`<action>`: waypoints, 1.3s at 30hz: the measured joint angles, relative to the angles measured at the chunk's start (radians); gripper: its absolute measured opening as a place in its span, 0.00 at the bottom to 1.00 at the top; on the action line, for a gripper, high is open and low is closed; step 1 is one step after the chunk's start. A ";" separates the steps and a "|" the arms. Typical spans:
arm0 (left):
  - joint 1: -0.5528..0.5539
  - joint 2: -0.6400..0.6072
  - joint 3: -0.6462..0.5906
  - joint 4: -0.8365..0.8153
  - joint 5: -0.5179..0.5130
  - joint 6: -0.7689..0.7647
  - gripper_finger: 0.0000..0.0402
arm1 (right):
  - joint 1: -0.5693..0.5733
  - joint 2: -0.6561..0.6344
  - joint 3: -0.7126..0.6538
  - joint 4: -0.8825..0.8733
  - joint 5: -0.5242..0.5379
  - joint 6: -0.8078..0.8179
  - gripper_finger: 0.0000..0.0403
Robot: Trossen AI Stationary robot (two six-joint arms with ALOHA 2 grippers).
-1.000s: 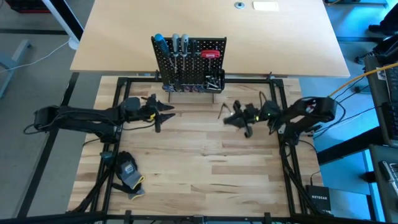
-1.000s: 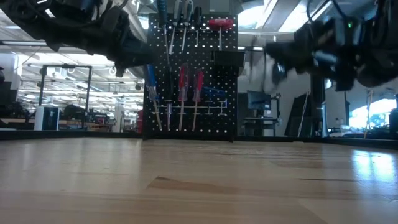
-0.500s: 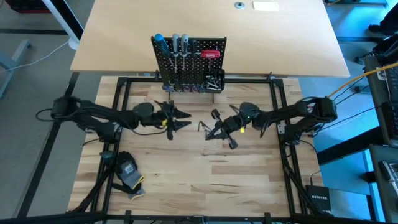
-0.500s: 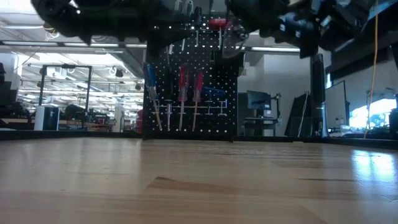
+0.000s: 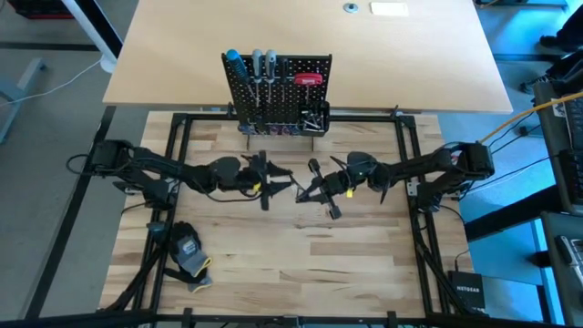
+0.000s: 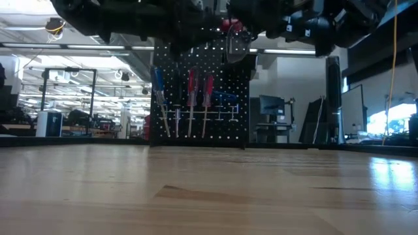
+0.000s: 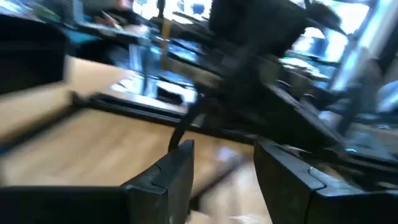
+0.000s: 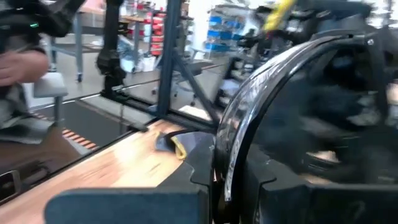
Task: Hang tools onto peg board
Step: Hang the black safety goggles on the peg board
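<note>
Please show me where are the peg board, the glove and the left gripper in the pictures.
peg board [image 5: 278, 94]: high view, on the black perforated panel's face.
glove [image 5: 188, 252]: high view, on the middle of the black-and-yellow glove.
left gripper [image 5: 278, 180]: high view, midway between its open fingertips.

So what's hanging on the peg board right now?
The peg board holds a blue-handled screwdriver, two red-handled ones, and more tools along its top. The arms in the low view cover that top row.
</note>
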 joint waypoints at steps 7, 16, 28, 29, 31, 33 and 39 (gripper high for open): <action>0.023 -0.053 0.002 0.002 -0.151 0.145 0.39 | 0.044 0.000 0.000 -0.083 -0.015 0.007 0.08; 0.024 -0.079 0.002 -0.054 -0.160 0.190 0.39 | 0.044 0.000 0.000 -0.146 0.039 0.052 0.08; 0.024 -0.079 0.002 -0.274 -0.158 0.181 0.39 | 0.017 -0.075 -0.030 -0.174 0.070 0.050 0.08; 0.024 -0.079 0.002 -0.293 -0.158 0.182 0.39 | 0.006 -0.092 -0.048 -0.175 0.073 0.050 0.08; 0.024 -0.079 0.002 -0.326 -0.158 0.182 0.39 | -0.019 -0.128 -0.087 -0.170 0.092 0.050 0.08; 0.024 -0.079 0.002 -0.351 -0.157 0.181 0.39 | -0.047 -0.163 -0.135 -0.154 0.100 0.054 0.08; 0.024 -0.079 0.002 -0.398 -0.157 0.181 0.39 | -0.130 -0.191 -0.299 0.001 0.091 0.079 0.08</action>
